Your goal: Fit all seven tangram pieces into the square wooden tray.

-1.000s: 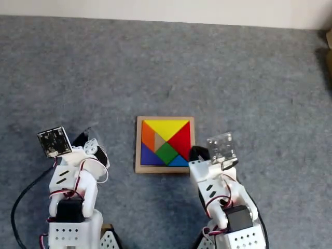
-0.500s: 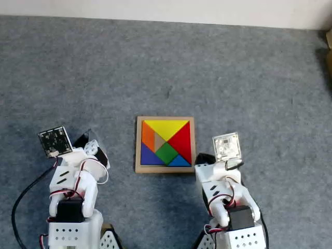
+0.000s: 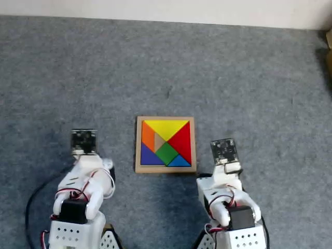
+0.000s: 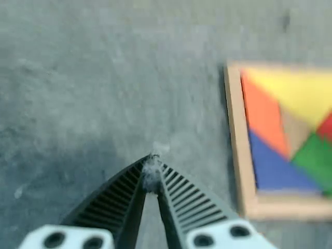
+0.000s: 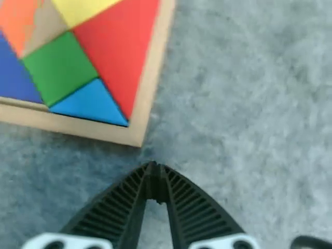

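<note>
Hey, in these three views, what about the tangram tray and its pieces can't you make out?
Left wrist view: the square wooden tray is blurred and partly cut off by the picture edge; the red triangle is a sliver.
Right wrist view: the edge cuts off most of the yellow triangle and orange piece.
High view: gaps between pieces are too small to judge.

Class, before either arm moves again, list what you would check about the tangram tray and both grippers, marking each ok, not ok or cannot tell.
1. Six coloured pieces lie inside the wooden tray: ok.
2. The tan triangle at the centre is a seventh piece, not bare tray: cannot tell.
3. The left gripper is shut, empty and apart from the tray: ok.
4. The right gripper is shut, empty and just off the tray's corner: ok.
</note>
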